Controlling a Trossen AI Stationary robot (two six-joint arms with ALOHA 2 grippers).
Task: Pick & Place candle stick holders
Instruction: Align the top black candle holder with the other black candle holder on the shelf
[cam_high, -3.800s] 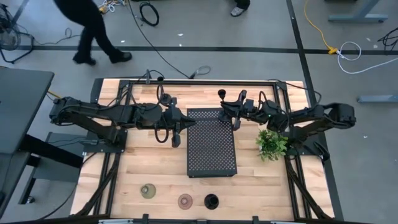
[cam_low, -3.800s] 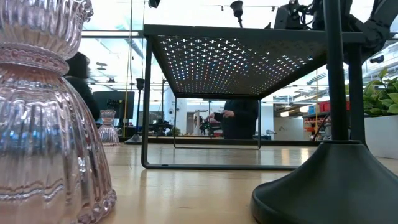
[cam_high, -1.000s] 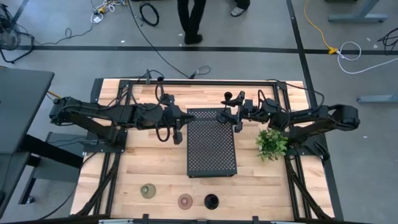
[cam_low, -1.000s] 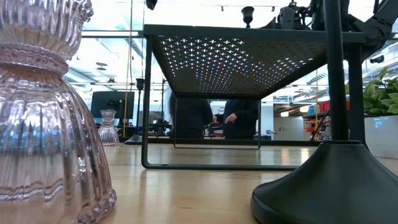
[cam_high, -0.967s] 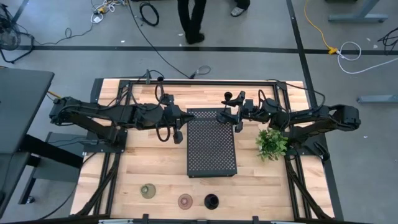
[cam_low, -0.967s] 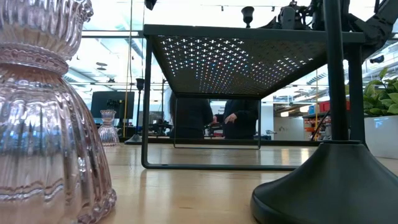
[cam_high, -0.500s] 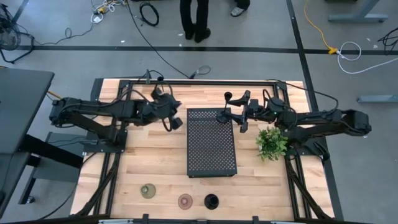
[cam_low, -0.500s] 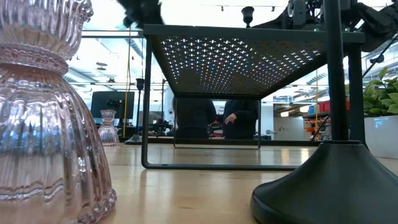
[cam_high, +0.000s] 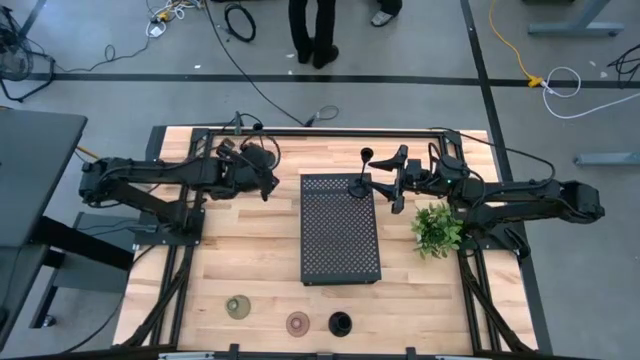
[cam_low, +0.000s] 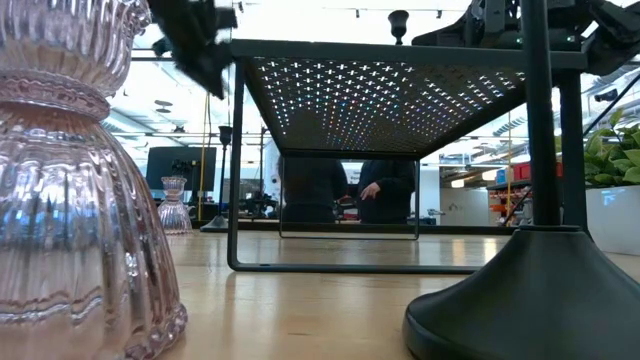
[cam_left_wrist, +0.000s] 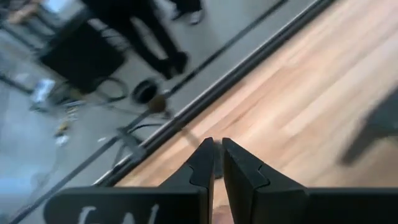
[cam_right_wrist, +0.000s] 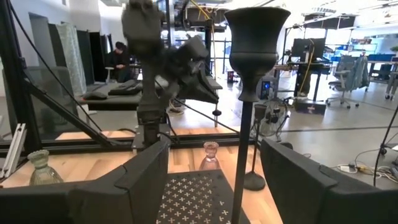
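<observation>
Black candle stick holder (cam_right_wrist: 251, 93) stands upright.

- Pale marks on the dark bar of the left gripper (cam_left_wrist: 215, 163), in its wrist view, look like lettering, but they are cut off at the picture's edge and cannot be read.
- No other text, label or number can be read.

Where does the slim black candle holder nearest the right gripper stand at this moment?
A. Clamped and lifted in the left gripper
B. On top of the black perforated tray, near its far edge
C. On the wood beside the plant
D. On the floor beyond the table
B: the black candle holder stands upright on the perforated tray, between the right gripper's open fingers.
</observation>
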